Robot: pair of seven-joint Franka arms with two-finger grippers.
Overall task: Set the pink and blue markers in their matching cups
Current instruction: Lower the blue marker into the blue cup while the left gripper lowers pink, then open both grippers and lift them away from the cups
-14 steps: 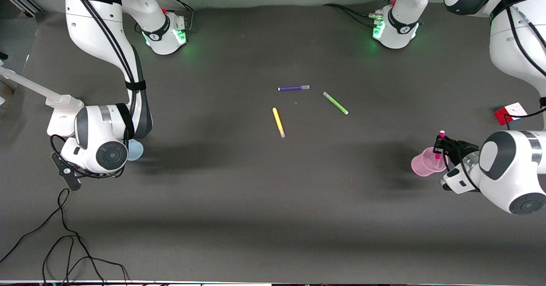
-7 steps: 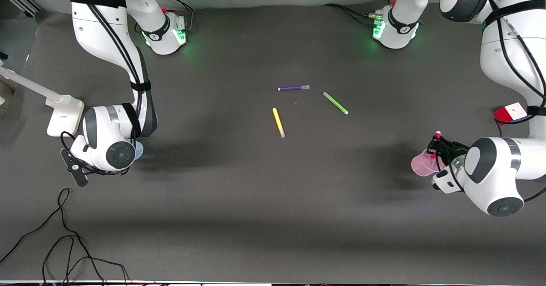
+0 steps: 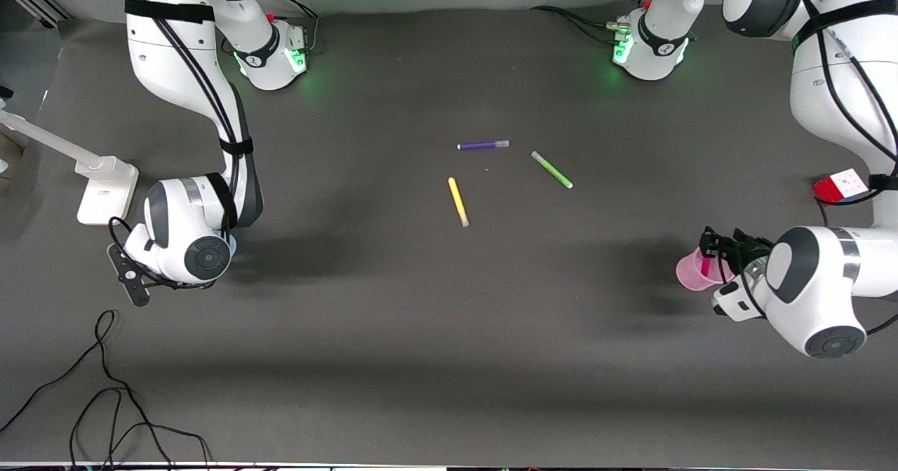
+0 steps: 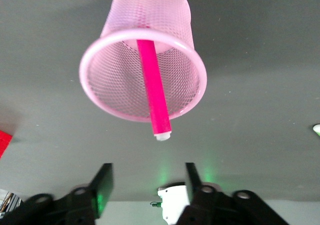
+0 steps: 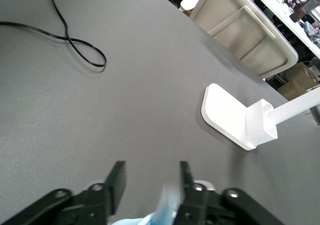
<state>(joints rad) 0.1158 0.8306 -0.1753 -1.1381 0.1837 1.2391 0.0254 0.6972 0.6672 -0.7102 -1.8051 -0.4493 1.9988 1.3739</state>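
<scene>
Now your left pincer (image 4: 147, 177), spread apart and empty, hangs over the slim magenta-pink marker (image 4: 153, 92) standing tilted in the pale pink mesh cup (image 4: 125, 102) by the counter's (image 3: 421, 302) left-arm edge; the right pincer (image 5: 150, 182), also parted, hovers at the right-arm edge.

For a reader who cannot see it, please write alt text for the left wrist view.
A pink marker stands tilted inside a pink mesh cup on the dark table. The left gripper is open over them, holding nothing.

Stray markers (image 3: 458, 201) mid-table (three) — surroundings open
</scene>
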